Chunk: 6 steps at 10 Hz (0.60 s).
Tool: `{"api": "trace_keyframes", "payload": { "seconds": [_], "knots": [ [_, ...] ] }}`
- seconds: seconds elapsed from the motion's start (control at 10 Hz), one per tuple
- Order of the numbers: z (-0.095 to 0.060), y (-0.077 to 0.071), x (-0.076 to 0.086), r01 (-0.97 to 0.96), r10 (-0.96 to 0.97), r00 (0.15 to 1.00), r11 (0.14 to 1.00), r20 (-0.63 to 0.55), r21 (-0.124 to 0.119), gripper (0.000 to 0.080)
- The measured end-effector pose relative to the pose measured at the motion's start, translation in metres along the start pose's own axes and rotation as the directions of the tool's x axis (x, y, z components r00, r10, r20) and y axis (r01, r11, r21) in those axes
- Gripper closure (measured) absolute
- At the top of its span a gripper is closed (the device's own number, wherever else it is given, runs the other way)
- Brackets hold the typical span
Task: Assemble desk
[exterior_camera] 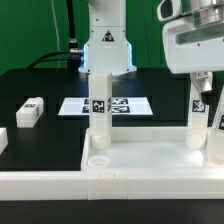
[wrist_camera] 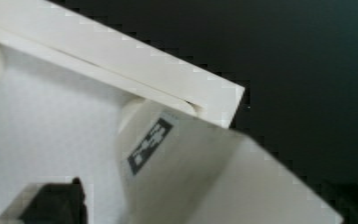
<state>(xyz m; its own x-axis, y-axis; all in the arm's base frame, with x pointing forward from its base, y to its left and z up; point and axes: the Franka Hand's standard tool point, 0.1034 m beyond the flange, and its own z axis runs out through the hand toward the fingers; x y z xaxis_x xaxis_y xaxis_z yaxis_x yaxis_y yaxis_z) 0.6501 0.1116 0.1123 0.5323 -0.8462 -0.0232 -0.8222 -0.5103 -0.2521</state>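
Note:
The white tray-like tabletop (exterior_camera: 140, 160) lies rim up at the front of the table. One white tagged leg (exterior_camera: 99, 108) stands upright in its far corner socket on the exterior view's left. My gripper (exterior_camera: 203, 78) hangs over the far corner on the exterior view's right, open around a second tagged leg (exterior_camera: 203, 112) that stands upright there. In the wrist view this leg (wrist_camera: 194, 175) fills the space between the jaws at the gripper (wrist_camera: 176, 215), beside the tabletop rim (wrist_camera: 158, 80). Both dark fingers show, one on each side of the leg.
A loose tagged leg (exterior_camera: 29, 113) lies on the black table at the exterior view's left, and another white piece (exterior_camera: 3, 140) sits at the left edge. The marker board (exterior_camera: 125, 104) lies behind the tabletop. A long white rail (exterior_camera: 40, 185) runs along the front.

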Motion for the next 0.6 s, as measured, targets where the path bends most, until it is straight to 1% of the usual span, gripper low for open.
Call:
{"api": "trace_keyframes", "payload": {
  "seconds": [0.1,0.2,0.3,0.6],
  "knots": [
    [-0.0043,-0.0056,0.0014,0.269,-0.269,0.963,0.963,-0.007,-0.021,0.015],
    [-0.0028,-0.0052,0.0008,0.427,-0.427,0.904,0.904,-0.009,-0.015,0.015],
    [0.0006,-0.0016,-0.0021,0.48,-0.48,0.877,0.877,-0.002,-0.019,0.015],
    [0.0006,-0.0016,-0.0011,0.449,-0.449,0.894,0.893,-0.004,-0.02,0.0164]
  ]
}}
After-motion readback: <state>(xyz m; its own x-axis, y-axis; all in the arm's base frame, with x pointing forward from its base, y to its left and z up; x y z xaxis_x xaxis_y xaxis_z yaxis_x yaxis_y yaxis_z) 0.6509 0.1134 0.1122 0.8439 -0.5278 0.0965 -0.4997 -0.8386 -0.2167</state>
